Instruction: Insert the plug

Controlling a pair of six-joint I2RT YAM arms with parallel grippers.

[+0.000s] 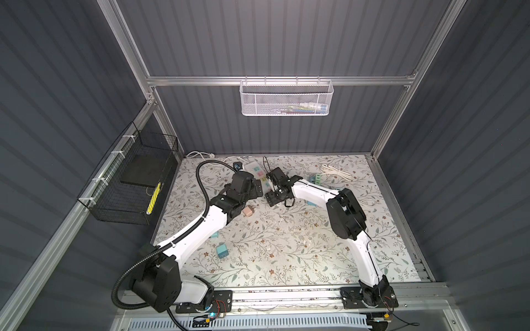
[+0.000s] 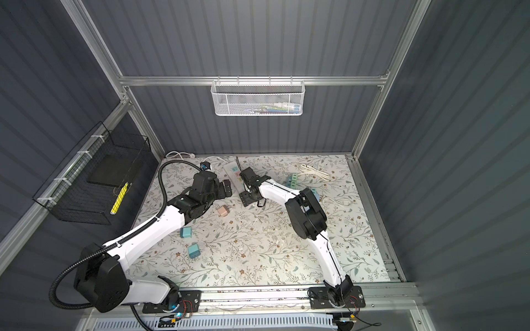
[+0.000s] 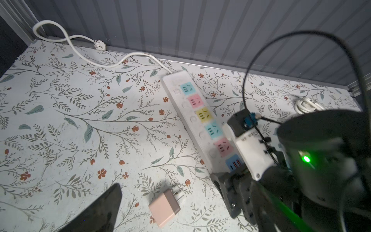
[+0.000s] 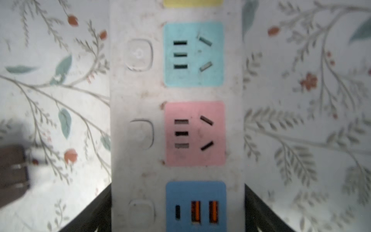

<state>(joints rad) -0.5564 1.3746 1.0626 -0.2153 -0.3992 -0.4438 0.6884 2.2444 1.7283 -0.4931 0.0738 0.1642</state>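
A pink plug lies on its side on the floral table, prongs pointing toward the white power strip. The strip carries coloured sockets and a blue USB panel at its near end. My left gripper hovers open well above the plug, holding nothing; both of its fingers show in the left wrist view. My right gripper straddles the strip's near end, its black fingers pressed against both long sides.
Two blue plugs lie nearer the front. Green adapters and coiled white cables sit at the back right. The strip's cord runs along the back wall. A black wire basket hangs on the left.
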